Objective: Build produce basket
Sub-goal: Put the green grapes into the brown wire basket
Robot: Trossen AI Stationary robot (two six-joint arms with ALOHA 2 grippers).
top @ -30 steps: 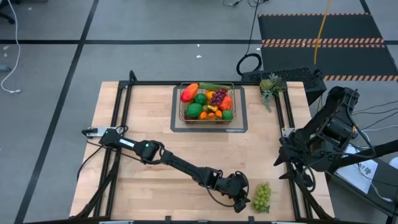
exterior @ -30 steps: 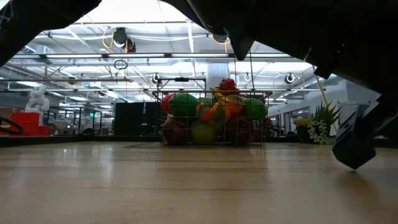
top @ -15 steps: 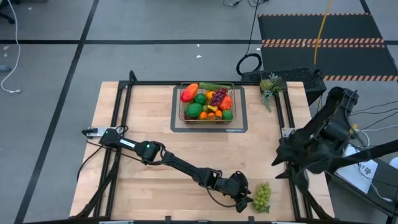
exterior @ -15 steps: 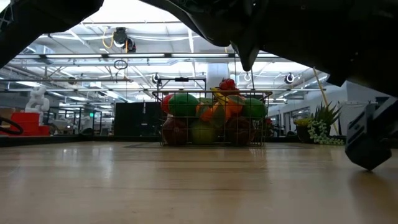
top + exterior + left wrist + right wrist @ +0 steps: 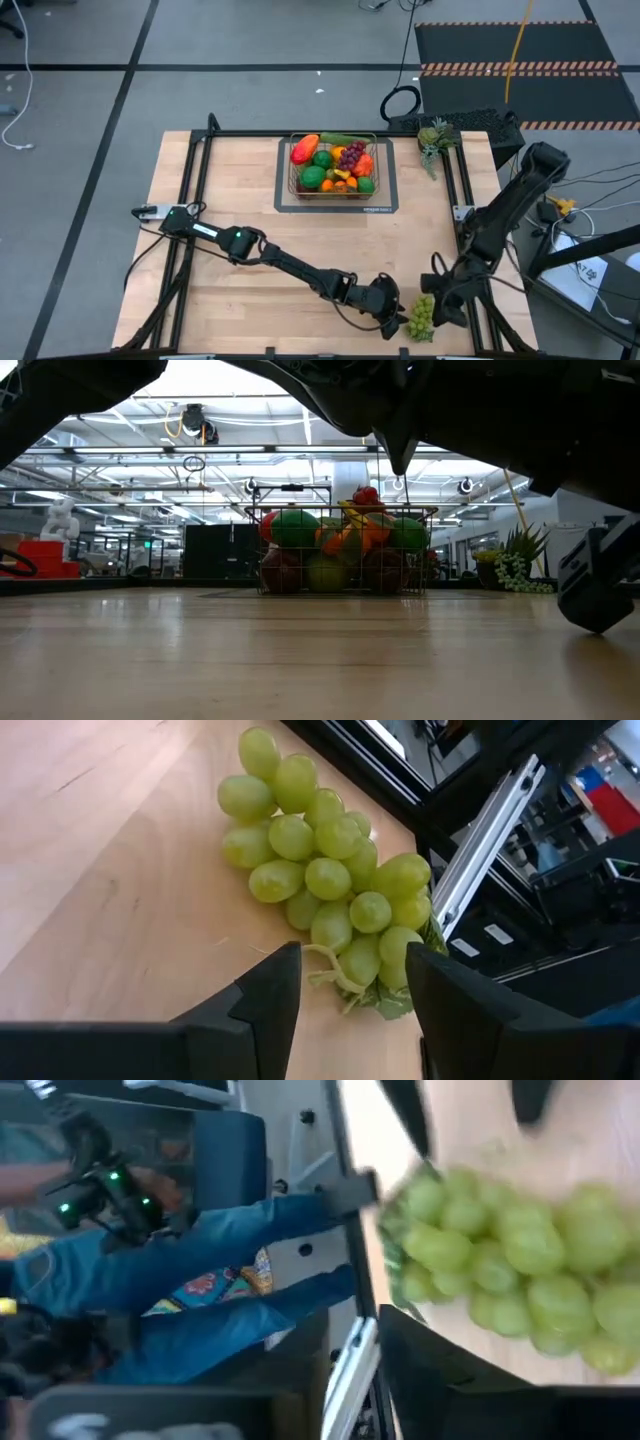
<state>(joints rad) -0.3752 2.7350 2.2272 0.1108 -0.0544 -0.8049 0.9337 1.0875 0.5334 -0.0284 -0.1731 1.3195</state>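
A bunch of green grapes (image 5: 422, 315) lies on the table near its front right corner. It also shows in the left wrist view (image 5: 330, 870). My left gripper (image 5: 397, 320) is open just left of the bunch. In its wrist view (image 5: 345, 995) the two fingers stand either side of the bunch's stem end (image 5: 335, 975) without touching it. My right gripper (image 5: 440, 300) hovers just right of the grapes, which fill the right half of its wrist view (image 5: 500, 1250). The wire basket (image 5: 333, 165), full of produce, stands on a dark mat at the far middle. It also shows in the low view (image 5: 340, 550).
A spiky green plant piece (image 5: 435, 138) lies at the far right corner. Black frame rails (image 5: 470, 300) run along the table's right edge beside the grapes. A person in blue jeans (image 5: 200, 1250) is beyond the table's near edge. Bare wood lies between the grapes and the basket.
My right arm has swung from over the table's right part toward the near edge and down to the green grapes, its gripper now close beside them. The grapes have stayed where they were.
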